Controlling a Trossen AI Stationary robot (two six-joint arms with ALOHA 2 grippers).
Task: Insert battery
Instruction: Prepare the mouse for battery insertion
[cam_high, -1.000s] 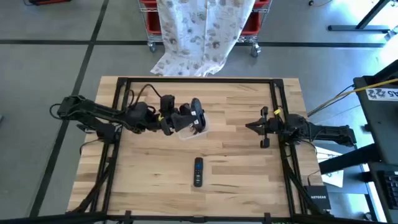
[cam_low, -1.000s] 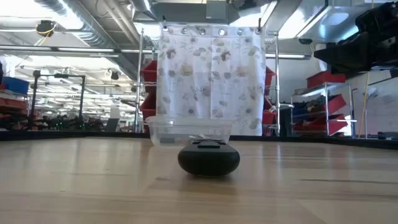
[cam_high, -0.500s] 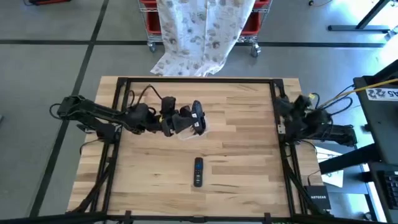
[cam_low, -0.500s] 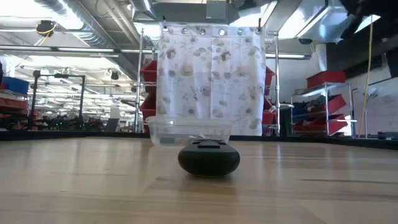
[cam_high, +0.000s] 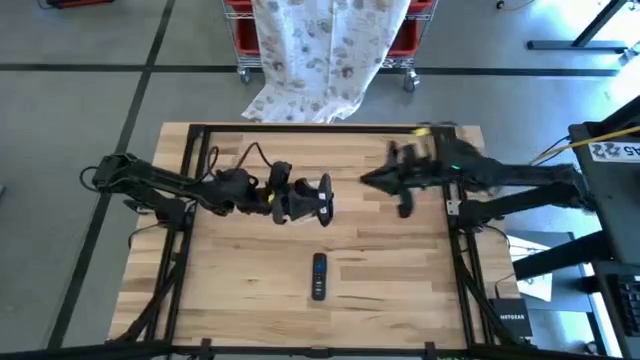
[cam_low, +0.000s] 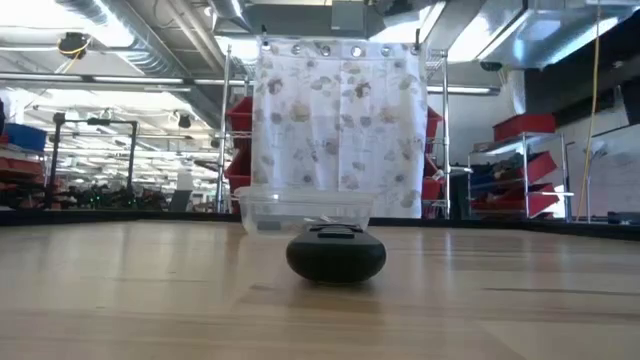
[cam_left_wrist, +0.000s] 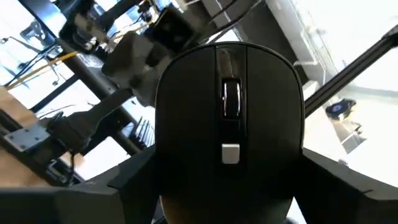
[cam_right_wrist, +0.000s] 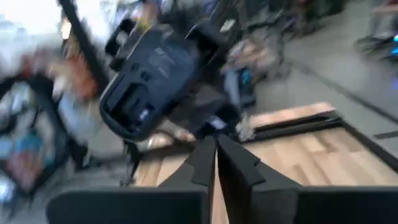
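A black computer mouse (cam_high: 323, 197) is held above the table's middle by my left gripper (cam_high: 305, 198), which is shut on it. The mouse's top with the scroll wheel (cam_left_wrist: 231, 99) faces the left wrist. Its underside, with an open compartment (cam_right_wrist: 134, 106), faces my right gripper (cam_high: 365, 181). That gripper hovers a short way to the mouse's right, fingers shut and pointing at it, touching nothing I can see. No battery shows in any view. My left gripper pinches the mouse between its two fingers (cam_left_wrist: 127, 180), one on each long side (cam_left_wrist: 163, 155). The fingers come level from the table's left. The mouse is lifted clear of the table and stands on edge, its underside turned toward the table's right.
A slim black remote-like object (cam_high: 318, 276) lies on the wood near the front middle, also seen in the low view (cam_low: 336, 255). Behind it stands a clear plastic container (cam_low: 303, 208). A dark frame (cam_high: 445, 140) borders the table.
My right gripper has pulled back to the table's right edge, then swung out toward the table's left and far side, ending close to the mouse. My left gripper has carried the mouse a little toward the table's right, still lifted.
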